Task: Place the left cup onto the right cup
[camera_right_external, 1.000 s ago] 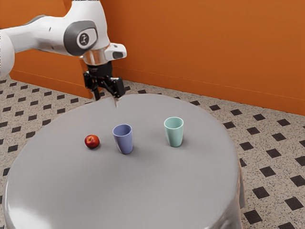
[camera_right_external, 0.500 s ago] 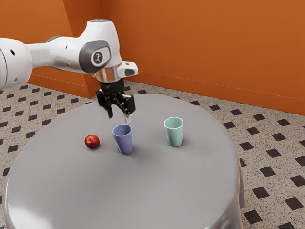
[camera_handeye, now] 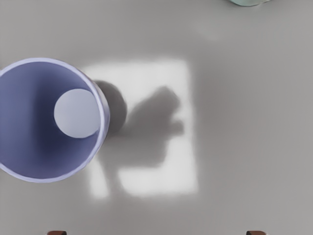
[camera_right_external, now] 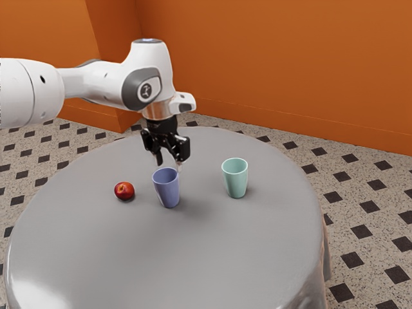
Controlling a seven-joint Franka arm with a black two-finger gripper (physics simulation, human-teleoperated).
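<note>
1. My gripper (camera_right_external: 168, 158) hangs just above the purple cup (camera_right_external: 167, 188), over its far rim. The fingers are spread and nothing is between them.
2. The purple cup is the one to move. It stands upright on the grey table (camera_right_external: 193, 257), toward the exterior view's left. The green cup (camera_right_external: 235, 177) stands upright toward the exterior view's right, well apart from it. Nothing is stacked yet.
3. Risk: in the wrist view the purple cup sits off to one side of my hand, not centred under it. If I drop straight down, a finger could land on the rim and tip or shove the cup.
4. Risk: the wall looks thin, smooth and tapered, so a pinch on one side of the rim may let the cup swing or slip on the lift. A tilted cup could catch the green rim and knock that cup over.
5. Risk: the apple (camera_right_external: 124, 190) lies near the purple cup, on the side away from the green cup. A shoved cup could bump it – and it would likely roll.
6. Room: the table between the two cups is bare, so the carry path looks open.
7. Edges: both cups sit well in from the table edge, and there is plenty of bare top toward the front. The orange wall (camera_right_external: 290, 58) is well behind – no squeeze there.
</note>
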